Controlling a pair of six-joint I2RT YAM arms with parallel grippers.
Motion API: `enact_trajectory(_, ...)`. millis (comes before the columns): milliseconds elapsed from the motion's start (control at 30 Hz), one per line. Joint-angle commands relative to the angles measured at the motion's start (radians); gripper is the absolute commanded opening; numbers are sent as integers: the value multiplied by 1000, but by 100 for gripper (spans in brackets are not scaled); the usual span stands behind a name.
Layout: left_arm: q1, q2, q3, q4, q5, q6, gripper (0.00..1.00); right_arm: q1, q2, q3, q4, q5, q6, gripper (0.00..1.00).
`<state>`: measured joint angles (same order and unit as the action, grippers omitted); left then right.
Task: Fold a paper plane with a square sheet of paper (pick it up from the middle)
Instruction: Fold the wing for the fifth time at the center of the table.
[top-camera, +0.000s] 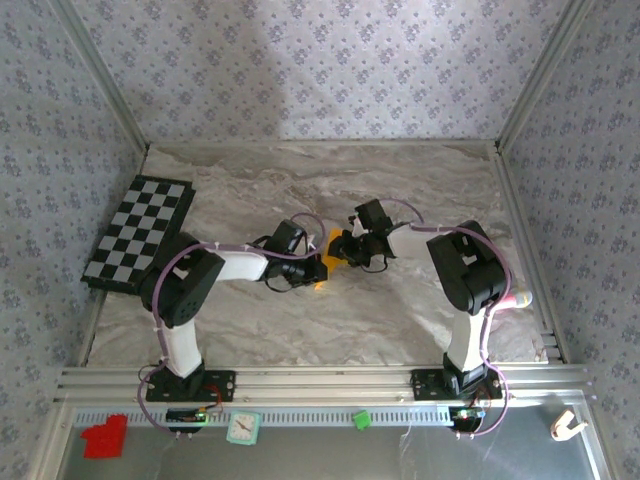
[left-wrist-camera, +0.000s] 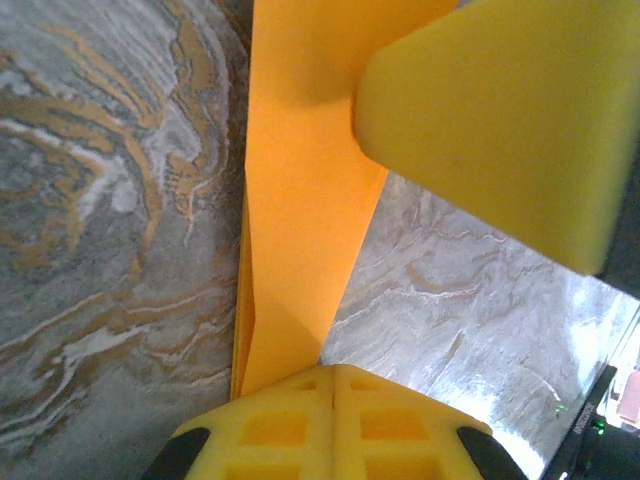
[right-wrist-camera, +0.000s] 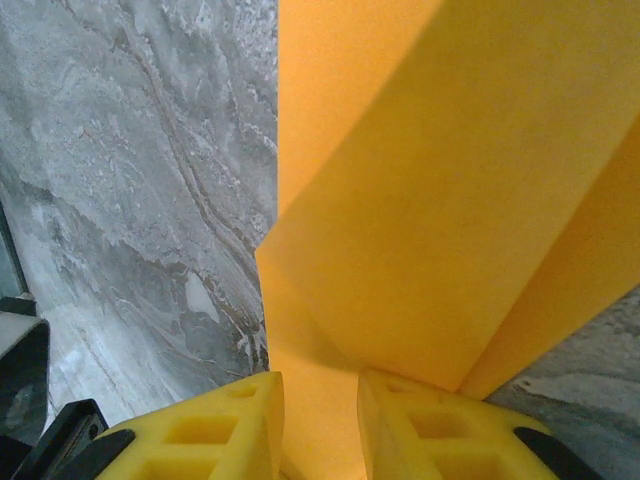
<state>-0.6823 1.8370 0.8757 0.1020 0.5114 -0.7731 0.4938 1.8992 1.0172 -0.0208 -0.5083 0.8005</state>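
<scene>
Right wrist view alone shows layered folds in the paper plane (right-wrist-camera: 430, 220).

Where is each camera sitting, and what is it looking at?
Top: above and behind, looking down at the table; both arms show.
Left wrist: on the left gripper, shut on the orange paper.
Right wrist: on the right gripper, its fingers around the paper's folds.
Shared: the orange paper and marbled table.
</scene>
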Motion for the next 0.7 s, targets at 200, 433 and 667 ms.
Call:
enact_trajectory(200, -14, -94, -55, -381, -51, 118, 5, 3, 62, 1, -126, 85, 2, 28)
enact_trajectory(433, 13, -217, -18, -295, -31, 96, 6, 8, 60, 3, -122, 81, 1, 28)
enact_trajectory(667, 26, -170, 36, -130, -22, 20, 8, 11, 64, 4, -111, 77, 8, 28)
